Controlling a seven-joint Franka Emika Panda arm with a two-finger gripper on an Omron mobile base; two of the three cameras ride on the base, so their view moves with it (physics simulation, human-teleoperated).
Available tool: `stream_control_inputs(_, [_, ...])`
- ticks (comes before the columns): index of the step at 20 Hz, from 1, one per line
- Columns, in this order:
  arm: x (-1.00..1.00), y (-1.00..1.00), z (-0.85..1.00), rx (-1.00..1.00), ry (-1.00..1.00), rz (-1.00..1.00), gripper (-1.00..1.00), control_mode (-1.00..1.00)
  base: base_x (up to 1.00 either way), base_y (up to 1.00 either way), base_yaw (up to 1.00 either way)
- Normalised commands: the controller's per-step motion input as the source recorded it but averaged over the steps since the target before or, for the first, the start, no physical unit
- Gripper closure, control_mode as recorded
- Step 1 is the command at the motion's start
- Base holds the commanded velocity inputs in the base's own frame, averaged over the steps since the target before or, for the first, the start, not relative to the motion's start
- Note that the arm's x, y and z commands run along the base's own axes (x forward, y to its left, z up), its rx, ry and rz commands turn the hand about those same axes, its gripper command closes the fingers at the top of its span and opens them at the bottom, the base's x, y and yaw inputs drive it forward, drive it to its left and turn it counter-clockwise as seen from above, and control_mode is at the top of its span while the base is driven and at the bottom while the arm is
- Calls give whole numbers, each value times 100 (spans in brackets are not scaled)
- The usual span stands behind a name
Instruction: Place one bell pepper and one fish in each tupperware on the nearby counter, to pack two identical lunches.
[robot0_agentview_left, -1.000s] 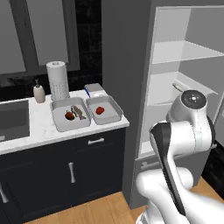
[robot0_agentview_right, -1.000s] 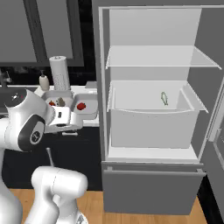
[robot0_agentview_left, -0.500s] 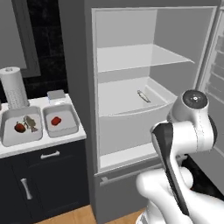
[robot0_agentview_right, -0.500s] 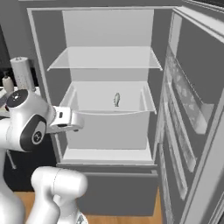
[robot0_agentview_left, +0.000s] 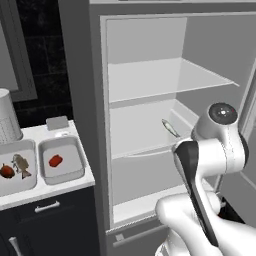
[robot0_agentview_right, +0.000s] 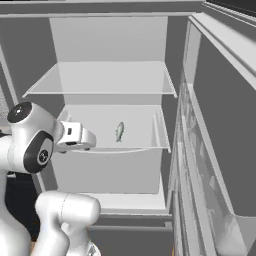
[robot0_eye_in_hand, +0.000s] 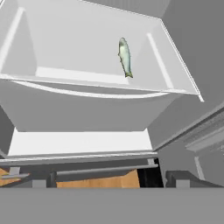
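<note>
Claw (robot0_agentview_right: 89, 141): jaws spread wide, nothing held, poised before open fridge.
Fish in fridge (robot0_eye_in_hand: 125, 57): lies on middle shelf (robot0_eye_in_hand: 83, 74), toward right side, well ahead of claw.
Left tupperware (robot0_agentview_left: 20, 182): on tabletop (robot0_agentview_left: 45, 192), holds bell pepper (robot0_agentview_left: 6, 171) and second fish (robot0_agentview_left: 21, 165).
Right tupperware (robot0_agentview_left: 62, 172): holds bell pepper (robot0_agentview_left: 55, 160), no fish.
Step in hand: fetching fridge fish, likely for right tupperware.
Next move: reach in over shelf, line jaws across fish body, descend, clamp.

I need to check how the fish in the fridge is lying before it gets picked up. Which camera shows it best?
The hand view: the fish shows large and whole on the fridge shelf, nothing in front. The right base view shows it smaller. In the left base view the robot's arm sits close beside it.
</note>
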Motion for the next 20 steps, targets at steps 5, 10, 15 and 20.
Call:
stream_control_inputs(5, [36, -23, -14, 3, -2, 0, -100, -100, 14, 0, 0])
stream_control_inputs(10, [45, -52, -31, 9, -6, 0, -100, -100, 0, 0, 0])
stream_control_inputs(15, [75, -25, -50, 12, -3, 0, -100, -100, 0, 0, 0])
stream_control_inputs(20, [76, -1, -26, 10, 0, 0, -100, -100, 0, 0, 0])
